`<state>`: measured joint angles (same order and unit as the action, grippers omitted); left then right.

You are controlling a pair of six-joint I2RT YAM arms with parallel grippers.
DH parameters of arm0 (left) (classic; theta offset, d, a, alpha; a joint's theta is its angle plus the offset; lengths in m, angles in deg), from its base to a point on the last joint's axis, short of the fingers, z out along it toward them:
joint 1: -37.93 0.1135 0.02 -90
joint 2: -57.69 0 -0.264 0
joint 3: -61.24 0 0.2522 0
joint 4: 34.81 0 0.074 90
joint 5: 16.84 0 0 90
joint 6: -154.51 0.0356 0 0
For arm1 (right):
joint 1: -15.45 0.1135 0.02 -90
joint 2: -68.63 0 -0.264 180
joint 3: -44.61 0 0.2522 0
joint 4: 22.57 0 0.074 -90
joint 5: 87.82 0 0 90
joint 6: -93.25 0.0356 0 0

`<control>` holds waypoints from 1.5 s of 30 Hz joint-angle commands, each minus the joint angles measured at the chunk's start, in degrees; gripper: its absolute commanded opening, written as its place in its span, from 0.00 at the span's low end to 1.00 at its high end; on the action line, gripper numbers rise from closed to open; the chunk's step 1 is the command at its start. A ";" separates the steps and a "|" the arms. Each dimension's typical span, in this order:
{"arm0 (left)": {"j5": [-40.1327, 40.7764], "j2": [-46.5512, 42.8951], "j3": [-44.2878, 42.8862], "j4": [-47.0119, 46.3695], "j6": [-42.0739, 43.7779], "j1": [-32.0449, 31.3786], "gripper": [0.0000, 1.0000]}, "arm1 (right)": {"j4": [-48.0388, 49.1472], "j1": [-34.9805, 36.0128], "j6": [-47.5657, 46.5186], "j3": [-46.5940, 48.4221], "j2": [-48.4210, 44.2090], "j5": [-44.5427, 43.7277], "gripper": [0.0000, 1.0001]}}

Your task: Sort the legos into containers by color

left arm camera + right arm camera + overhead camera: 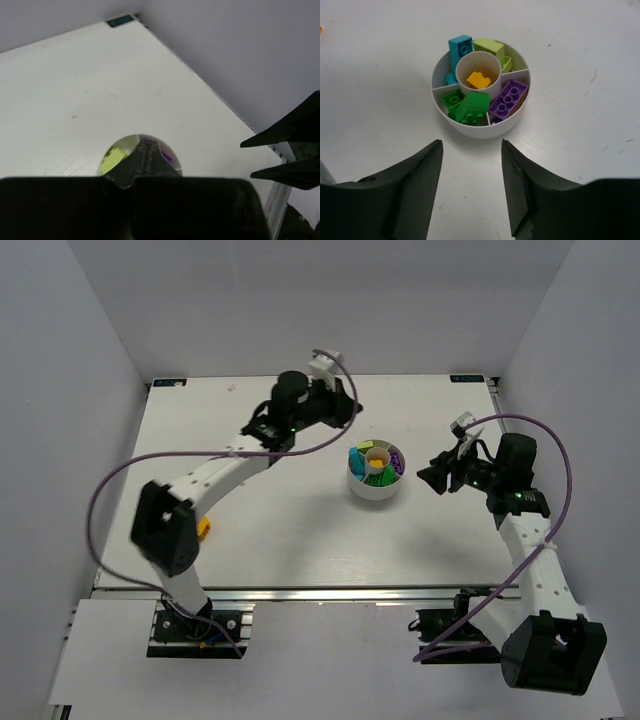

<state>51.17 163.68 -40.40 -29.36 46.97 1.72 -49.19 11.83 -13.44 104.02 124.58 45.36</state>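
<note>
- white table, closed in by pale grey walls on the far, left and right sides.
- the dish sits right of the table's middle. its wedges hold cyan bricks, lime bricks, a purple brick and green bricks, each colour in its own wedge as far as shows. an orange brick lies in the central cup.
- a stray orange brick lies well apart from the dish toward the near left, just beside the left arm's elbow and partly hidden by it.
- the right gripper hovers near the dish on its right, jaws spread wide and empty.
- the left gripper hangs beyond the dish's far left, fingers pressed together with nothing between them.
- the stray looks like the last piece to sort. the picking gripper should drop straight over it with jaws only a little wider than the brick. it should then lift above the rim before releasing over the cup.
- bare table lies between stray and dish. the near edge is close to the stray, and the left arm's own elbow crowds it.
</note>
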 commanded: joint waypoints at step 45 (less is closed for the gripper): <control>28.86 -17.93 35.93 50.06 -1.09 35.15 0.81 | -3.48 6.17 -2.03 4.10 -0.40 -2.13 0.43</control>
<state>83.25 145.56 -3.17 20.58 45.42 36.50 -53.39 18.15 -15.21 105.96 125.43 43.09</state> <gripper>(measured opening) 0.822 0.429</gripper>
